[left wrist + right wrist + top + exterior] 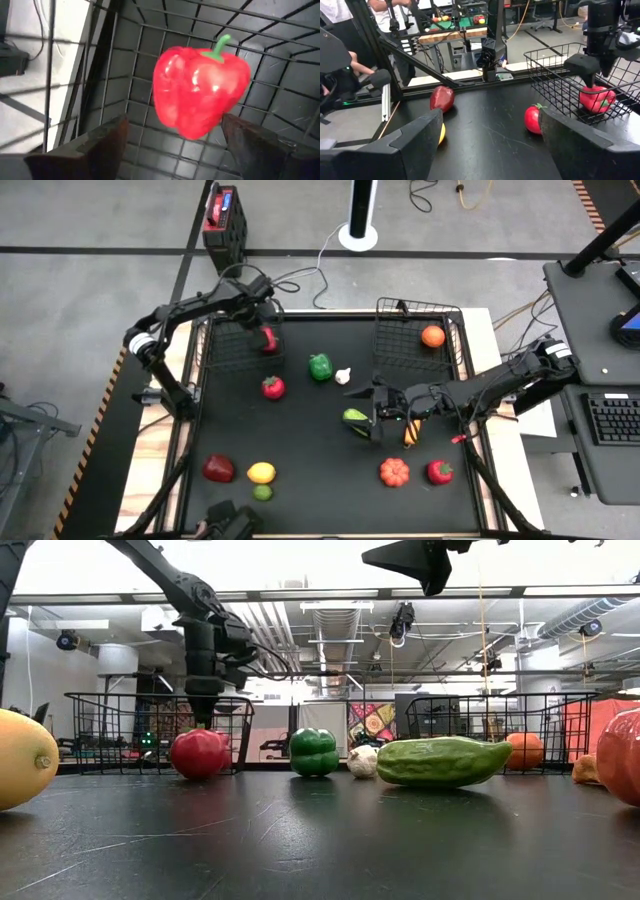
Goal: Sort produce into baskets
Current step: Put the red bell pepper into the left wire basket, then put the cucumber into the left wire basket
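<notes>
L arm reaches across to the left basket (232, 345), wrist bent down, left gripper (266, 330) hanging over the basket's right end w/ fingers spread; a red bell pepper (200, 85) sits between and just below them, not pinched, on the mesh floor. R arm stretches high and roughly level from the right edge toward tabletop (320, 460) center, right gripper (372, 418) pointing left, fingers spread wide, nothing between them; a green cucumber (355, 417) lies well below its tips. Right basket (418, 330) holds an orange fruit (432, 336). Loose on the tabletop: red tomato (272, 387), green bell pepper (320, 366), white garlic (343, 376) mid-table; dark red piece (218, 469), yellow lemon (261, 472), small green lime (262, 493) front left; orange pumpkin (394, 472) and a red pepper (440, 471) front right.
</notes>
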